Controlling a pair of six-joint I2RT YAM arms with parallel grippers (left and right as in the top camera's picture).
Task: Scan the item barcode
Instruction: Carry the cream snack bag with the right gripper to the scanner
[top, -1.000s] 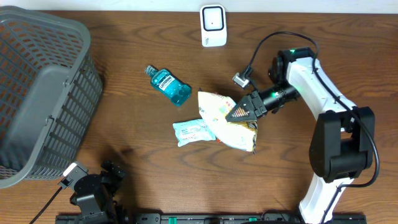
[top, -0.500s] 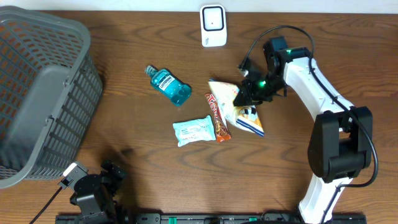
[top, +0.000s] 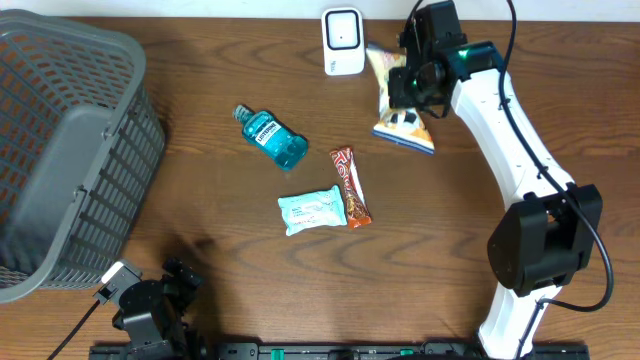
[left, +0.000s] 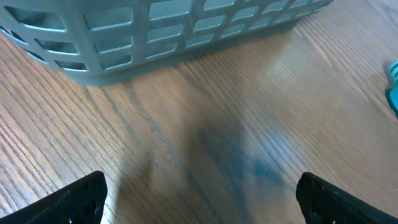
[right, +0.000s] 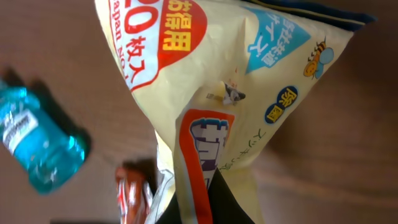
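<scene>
The right jaws are pinched tight on the snack bag (top: 404, 124), gripping it near its upper part. One dark fingertip (right: 208, 202) presses into the crinkled yellow film in the right wrist view. The bag hangs at a tilt from that grip, off the table (top: 200, 80). Its blue-edged bottom corner points away from the scanner (top: 342, 41) and its top corner reaches just beside the scanner's right side. From overhead the right wrist and its cable cover the middle of the bag's upper half. The face turned to the wrist camera shows a red label and printed Japanese text.

Below the bag lie three loose things, all well apart from it. The candy bar (top: 350, 186) is nearest and touches the pale wipes packet (top: 312, 211) on its left. The teal mouthwash bottle (top: 270, 137) lies on its side farther left. In the right wrist view the bottle (right: 40, 146) and the end of the candy bar (right: 130, 193) show past the bag's edge.

The left jaws stand wide apart with nothing between them. Their dark fingertips (left: 74, 199) sit at the bottom corners of the left wrist view, over bare wood. The grey basket (left: 155, 31) is close ahead of them, and it fills the table's left end (top: 60, 150).
</scene>
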